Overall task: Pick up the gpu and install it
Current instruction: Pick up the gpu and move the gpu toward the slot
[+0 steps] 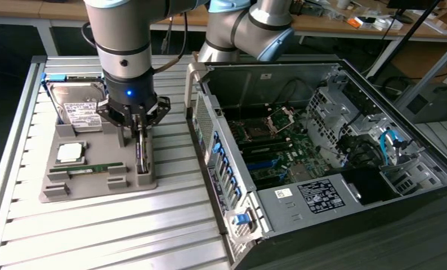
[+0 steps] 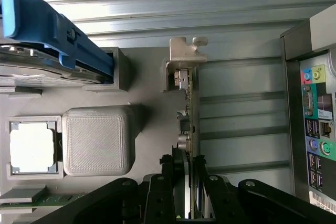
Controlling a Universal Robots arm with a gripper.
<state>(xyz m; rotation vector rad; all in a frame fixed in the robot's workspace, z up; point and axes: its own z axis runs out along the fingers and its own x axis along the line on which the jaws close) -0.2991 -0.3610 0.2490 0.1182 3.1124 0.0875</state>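
The gpu [image 1: 142,153] stands on edge in its slot of the grey parts holder [image 1: 95,188], on the side nearest the computer case [image 1: 222,163], with its metal bracket [image 2: 184,56] toward the hard drive [image 1: 77,109]. The gripper [image 1: 138,130] is down over the card, and in the wrist view its fingers [image 2: 170,182] press both faces. By my reading the card is grasped but not lifted. The carry and the install inside the open case are left to do.
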